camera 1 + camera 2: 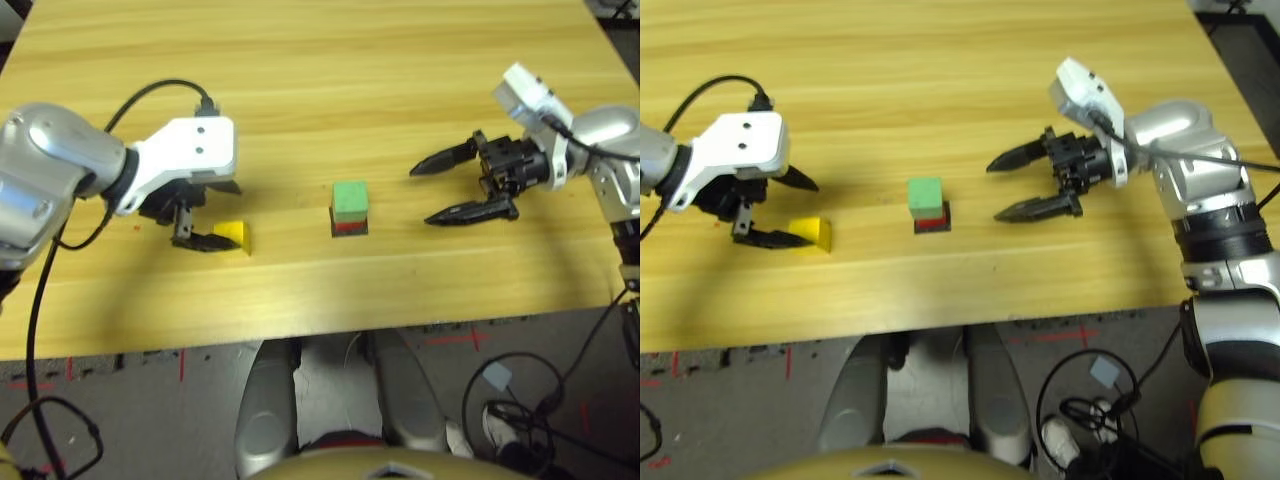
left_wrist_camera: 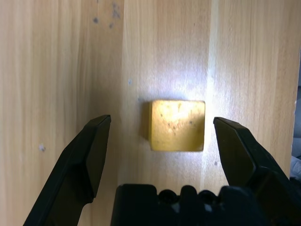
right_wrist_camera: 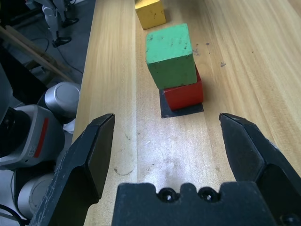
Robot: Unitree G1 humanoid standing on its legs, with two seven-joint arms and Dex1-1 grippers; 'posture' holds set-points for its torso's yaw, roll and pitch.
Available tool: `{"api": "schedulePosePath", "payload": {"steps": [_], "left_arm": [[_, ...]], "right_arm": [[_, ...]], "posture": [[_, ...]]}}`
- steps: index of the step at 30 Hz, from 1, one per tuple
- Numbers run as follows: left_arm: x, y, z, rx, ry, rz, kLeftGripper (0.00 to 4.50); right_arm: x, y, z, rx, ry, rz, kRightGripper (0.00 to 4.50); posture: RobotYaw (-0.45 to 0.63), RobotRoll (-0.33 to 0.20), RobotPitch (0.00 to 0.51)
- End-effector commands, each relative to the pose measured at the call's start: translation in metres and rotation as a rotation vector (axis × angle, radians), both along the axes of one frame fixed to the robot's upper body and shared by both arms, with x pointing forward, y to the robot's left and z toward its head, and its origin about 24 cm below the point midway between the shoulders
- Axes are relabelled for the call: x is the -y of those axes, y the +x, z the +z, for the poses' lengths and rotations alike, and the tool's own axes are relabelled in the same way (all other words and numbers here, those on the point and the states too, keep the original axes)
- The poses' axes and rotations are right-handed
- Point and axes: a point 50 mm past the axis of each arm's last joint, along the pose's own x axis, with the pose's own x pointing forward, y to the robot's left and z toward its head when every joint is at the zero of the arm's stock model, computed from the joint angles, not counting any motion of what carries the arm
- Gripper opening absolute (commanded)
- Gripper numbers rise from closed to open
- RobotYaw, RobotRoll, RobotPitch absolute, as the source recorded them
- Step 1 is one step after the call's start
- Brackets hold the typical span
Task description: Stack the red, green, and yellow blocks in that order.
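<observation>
Two blocks, green [image 1: 350, 198] over red [image 3: 184, 96], form the ordered base at mid-frame on the tabletop [image 1: 300, 290]; the yellow block [image 2: 178, 126], matte and speckled, lies lower left between the left tool's [image 2: 162, 122] wide-spread fingers, presumably for pickup. Right tool [image 1: 432, 192]: wide, empty.

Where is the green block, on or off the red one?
On: the green block sits right on top of the red block.

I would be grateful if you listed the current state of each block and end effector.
Red block: on the black patch
Green block: stacked on red
Yellow block: on the table, ungripped
Left end effector: open
Right end effector: open
</observation>
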Motion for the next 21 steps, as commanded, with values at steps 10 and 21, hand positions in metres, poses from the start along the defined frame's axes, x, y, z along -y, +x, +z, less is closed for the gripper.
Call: {"api": "schedulePosePath", "payload": {"steps": [10, 21], "left_arm": [[-0.001, -0.013, -0.027, -0.014, 0.008, 0.069, 4.45], [0.001, -0.009, -0.031, 0.043, -0.052, 0.168, 2.85]], "right_arm": [[-0.005, 0.002, 0.003, 0.007, -0.018, 0.026, 4.5], [-0.004, 0.002, 0.003, 0.003, -0.019, 0.021, 4.5]], "posture": [[0.23, 0.04, 0.331], [0.23, 0.039, 0.327]]}}
